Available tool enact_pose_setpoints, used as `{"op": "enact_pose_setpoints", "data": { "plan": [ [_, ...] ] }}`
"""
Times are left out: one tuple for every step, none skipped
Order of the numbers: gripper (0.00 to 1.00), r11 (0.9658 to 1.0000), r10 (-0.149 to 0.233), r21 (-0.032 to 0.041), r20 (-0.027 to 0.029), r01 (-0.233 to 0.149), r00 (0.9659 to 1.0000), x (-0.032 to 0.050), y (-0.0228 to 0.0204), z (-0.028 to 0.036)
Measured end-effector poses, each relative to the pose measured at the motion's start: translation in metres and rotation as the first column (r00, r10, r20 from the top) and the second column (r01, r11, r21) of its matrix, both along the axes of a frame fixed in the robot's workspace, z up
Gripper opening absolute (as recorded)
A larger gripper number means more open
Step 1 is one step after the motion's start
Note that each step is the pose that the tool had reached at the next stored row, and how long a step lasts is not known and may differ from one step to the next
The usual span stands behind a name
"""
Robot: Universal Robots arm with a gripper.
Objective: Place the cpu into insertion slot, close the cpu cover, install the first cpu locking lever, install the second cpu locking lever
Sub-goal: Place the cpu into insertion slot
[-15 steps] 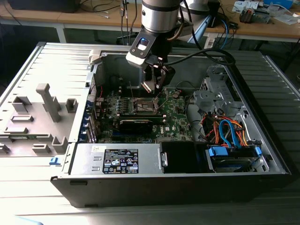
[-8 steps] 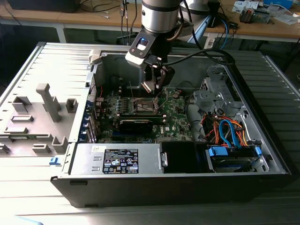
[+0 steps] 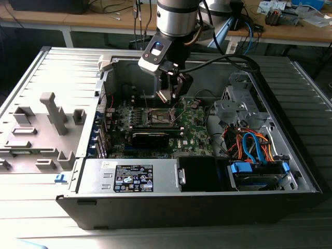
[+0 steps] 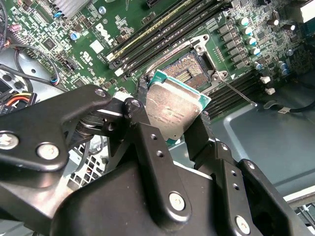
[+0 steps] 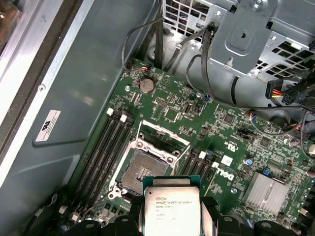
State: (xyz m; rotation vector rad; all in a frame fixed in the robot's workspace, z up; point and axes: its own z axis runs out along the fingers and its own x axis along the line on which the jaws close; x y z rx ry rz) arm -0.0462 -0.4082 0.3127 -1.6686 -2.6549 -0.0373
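Clenched on the cpu (image 5: 171,211) above the open insertion slot (image 3: 161,117) near the exterior view's centre, the end effector (image 4: 170,120) risks damaging that slot if the chip lands skewed.

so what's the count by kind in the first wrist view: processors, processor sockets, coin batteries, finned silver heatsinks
processor: 1
processor socket: 1
coin battery: 1
finned silver heatsink: 1
total: 4

Your silvery, green-edged cpu (image 4: 172,108) hangs tilted above the insertion slot (image 4: 189,69), whose dark, metal-rimmed centre lies open and bare.
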Motion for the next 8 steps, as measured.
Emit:
{"op": "enact_pose_setpoints", "data": {
  "plan": [
    [0.55,1.0000,-0.002,0.0000,0.0000,0.002,1.0000,0.0000,0.0000,0.0000],
    [0.55,1.0000,-0.004,0.0000,0.0001,0.004,1.0000,0.0000,0.0000,-0.0001],
    [0.55,1.0000,-0.007,0.0000,0.0000,0.007,1.0000,0.0000,0.0000,-0.0001],
    [0.55,1.0000,-0.008,0.0000,0.0000,0.008,1.0000,0.0000,0.0000,-0.0002],
    [0.55,0.9999,-0.010,0.0000,0.0000,0.010,0.9999,0.0000,0.0000,-0.0002],
    [0.55,0.9999,-0.012,0.0000,0.0000,0.012,0.9999,0.0000,0.0000,-0.0003],
    [0.55,0.9999,-0.014,0.0000,0.0000,0.014,0.9999,0.0000,0.0000,-0.0003],
    [0.55,0.9999,-0.016,0.0000,0.0000,0.016,0.9999,0.0000,0.0000,-0.0003]
  ]
}}
